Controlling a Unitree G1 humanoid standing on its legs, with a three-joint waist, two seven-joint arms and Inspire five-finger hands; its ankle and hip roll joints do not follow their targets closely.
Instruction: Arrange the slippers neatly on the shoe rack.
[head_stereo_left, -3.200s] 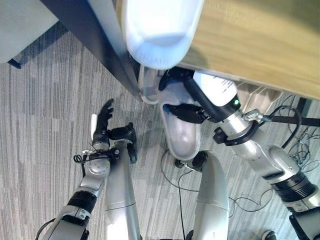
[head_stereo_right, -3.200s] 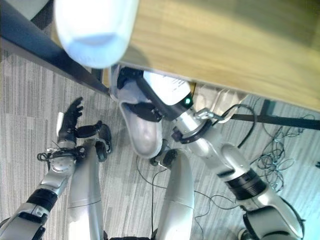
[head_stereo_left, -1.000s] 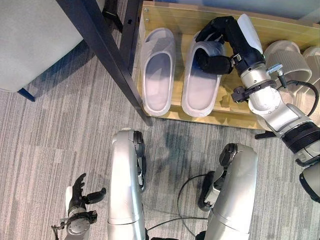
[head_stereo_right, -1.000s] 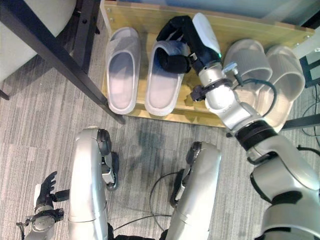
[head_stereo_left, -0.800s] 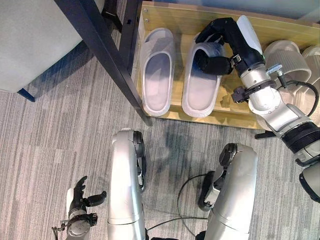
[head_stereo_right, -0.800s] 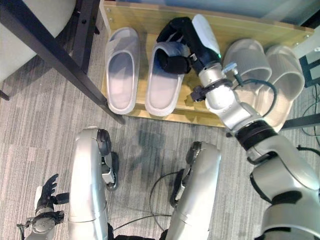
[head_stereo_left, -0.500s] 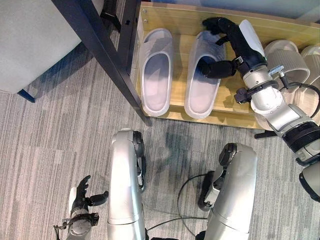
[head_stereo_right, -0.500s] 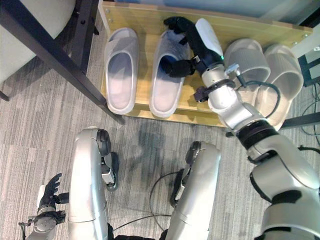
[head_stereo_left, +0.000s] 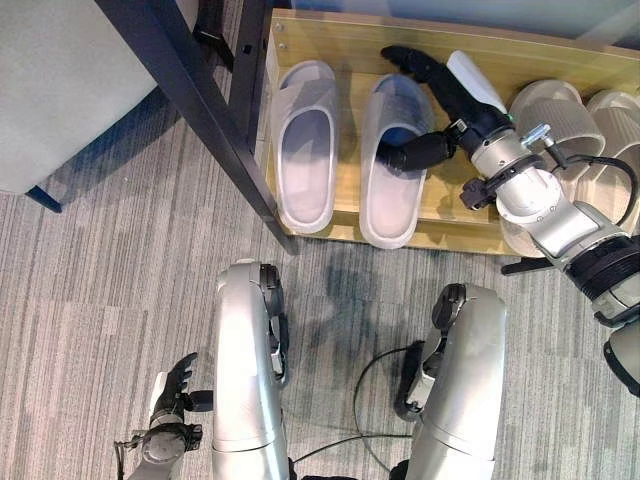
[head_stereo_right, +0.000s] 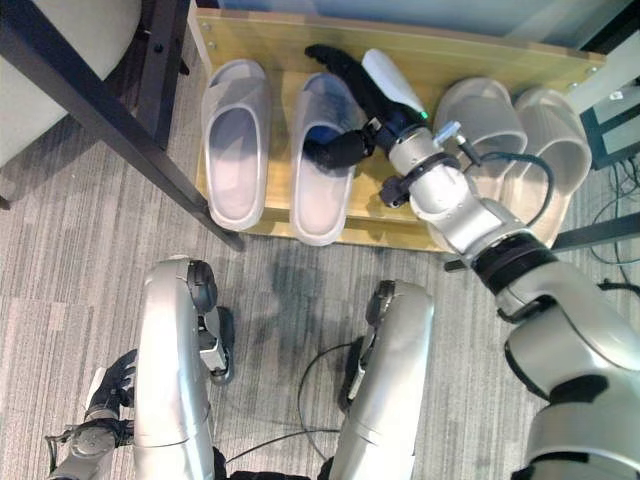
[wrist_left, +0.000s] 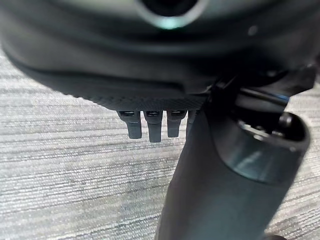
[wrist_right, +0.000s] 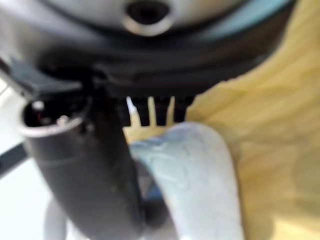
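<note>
Two pale slippers were seen side by side on the wooden shoe rack, toes inward. The right hand was spread loose over the second slipper, thumb at its strap, apparently to straighten it. The left hand was held slack near the floor.

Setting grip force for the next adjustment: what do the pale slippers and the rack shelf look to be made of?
The pale slippers look like one-piece moulded foam or soft rubber: matte, seamless, with thick rounded edges. The rack shelf looks like light wood or wood-look laminate, with visible grain and a smooth, faintly shiny face. The right hand rests open at the nearer slipper's strap.
</note>
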